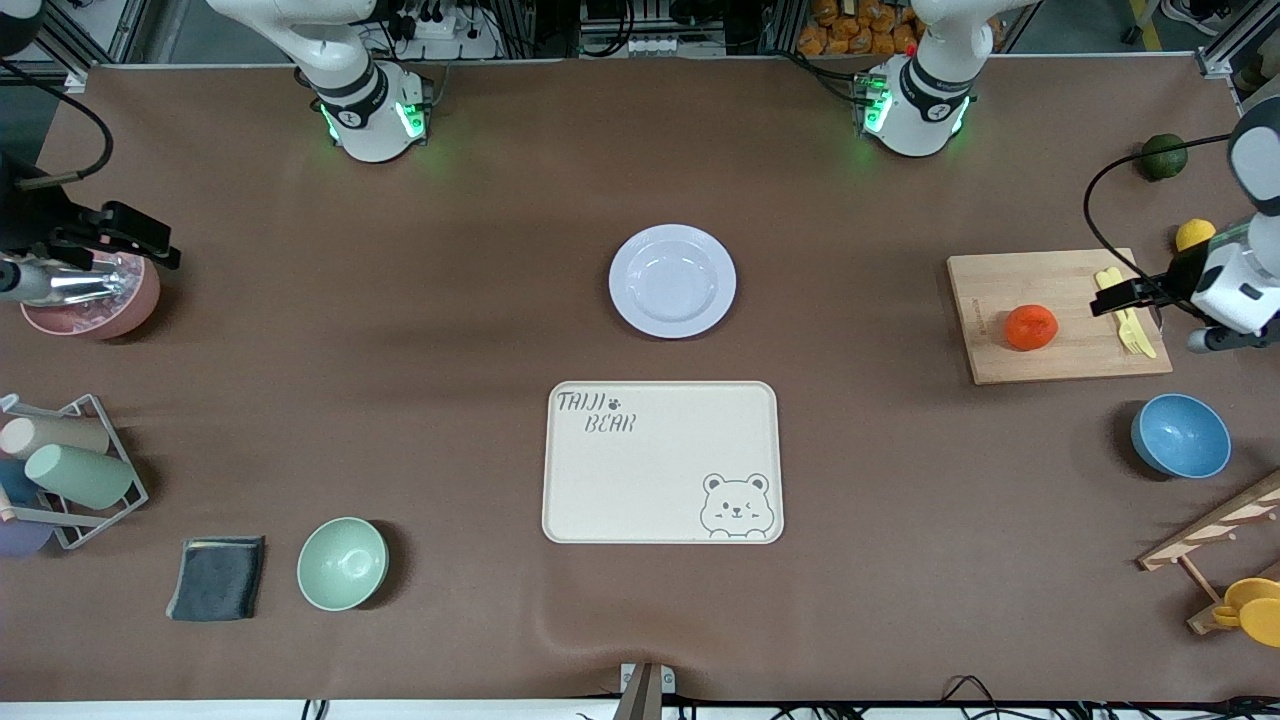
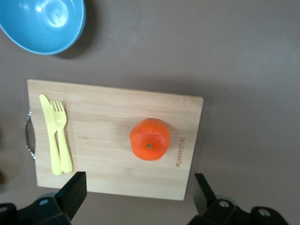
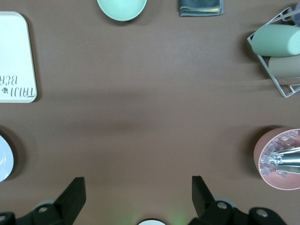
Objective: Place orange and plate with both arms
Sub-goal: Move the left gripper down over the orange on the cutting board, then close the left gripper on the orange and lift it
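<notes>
The orange [image 1: 1031,327] lies on a wooden cutting board [image 1: 1060,350] toward the left arm's end of the table. In the left wrist view the orange [image 2: 149,139] is on the board ahead of the fingers. My left gripper [image 1: 1126,297] [image 2: 140,197] is open and empty, up in the air over the board's edge. The pale lavender plate [image 1: 672,280] sits mid-table, farther from the front camera than the cream bear tray [image 1: 661,462]. Its rim shows in the right wrist view [image 3: 3,157]. My right gripper [image 1: 130,236] [image 3: 138,197] is open and empty, up over bare table between the pink bowl [image 1: 92,297] and the plate.
A yellow fork and knife [image 1: 1124,310] lie on the board. A blue bowl [image 1: 1180,435], a lemon [image 1: 1194,234] and a dark green fruit [image 1: 1164,156] are near it. A green bowl [image 1: 342,563], a grey cloth [image 1: 217,577] and a cup rack [image 1: 70,470] are toward the right arm's end.
</notes>
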Available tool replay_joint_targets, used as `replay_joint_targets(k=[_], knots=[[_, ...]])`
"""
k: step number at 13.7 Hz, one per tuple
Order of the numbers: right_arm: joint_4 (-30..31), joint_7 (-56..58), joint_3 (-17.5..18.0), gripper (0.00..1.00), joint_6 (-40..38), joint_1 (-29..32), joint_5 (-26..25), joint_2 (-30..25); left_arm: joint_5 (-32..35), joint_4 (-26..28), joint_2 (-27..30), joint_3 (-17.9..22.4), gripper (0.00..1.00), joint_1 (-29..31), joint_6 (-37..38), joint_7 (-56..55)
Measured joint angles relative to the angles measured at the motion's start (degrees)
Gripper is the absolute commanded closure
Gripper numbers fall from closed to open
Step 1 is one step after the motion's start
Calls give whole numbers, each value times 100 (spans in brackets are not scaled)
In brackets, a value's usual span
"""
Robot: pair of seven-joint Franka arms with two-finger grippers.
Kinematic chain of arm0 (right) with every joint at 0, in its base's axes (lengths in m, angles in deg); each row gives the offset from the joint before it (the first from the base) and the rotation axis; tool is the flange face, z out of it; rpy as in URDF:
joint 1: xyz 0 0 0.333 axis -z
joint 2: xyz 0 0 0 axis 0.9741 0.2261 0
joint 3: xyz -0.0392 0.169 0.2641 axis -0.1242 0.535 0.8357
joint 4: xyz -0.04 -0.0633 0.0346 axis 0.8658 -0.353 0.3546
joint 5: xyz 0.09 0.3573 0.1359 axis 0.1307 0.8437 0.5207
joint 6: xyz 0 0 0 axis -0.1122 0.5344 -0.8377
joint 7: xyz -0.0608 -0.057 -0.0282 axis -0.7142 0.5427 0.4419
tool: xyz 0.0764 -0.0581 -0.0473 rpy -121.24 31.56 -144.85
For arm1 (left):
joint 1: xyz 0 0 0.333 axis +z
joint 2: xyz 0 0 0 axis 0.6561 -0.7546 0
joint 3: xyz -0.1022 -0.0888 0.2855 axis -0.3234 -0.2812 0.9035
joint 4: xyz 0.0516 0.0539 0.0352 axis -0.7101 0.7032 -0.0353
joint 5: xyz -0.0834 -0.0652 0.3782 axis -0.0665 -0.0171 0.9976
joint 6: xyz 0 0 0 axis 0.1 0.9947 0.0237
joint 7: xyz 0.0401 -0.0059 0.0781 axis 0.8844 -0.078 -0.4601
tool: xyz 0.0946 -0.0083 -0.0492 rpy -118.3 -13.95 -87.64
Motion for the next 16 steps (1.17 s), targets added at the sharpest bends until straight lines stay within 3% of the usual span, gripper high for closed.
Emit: replay_joint_targets(k=[4,16], knots=[[211,0,2,0,0,-65,64,8,117,631,-173,0,0,30,-696,0],[512,0,2,0,63,-131,305,-23,219,661,-1073,-8,0,47,-1506,1]])
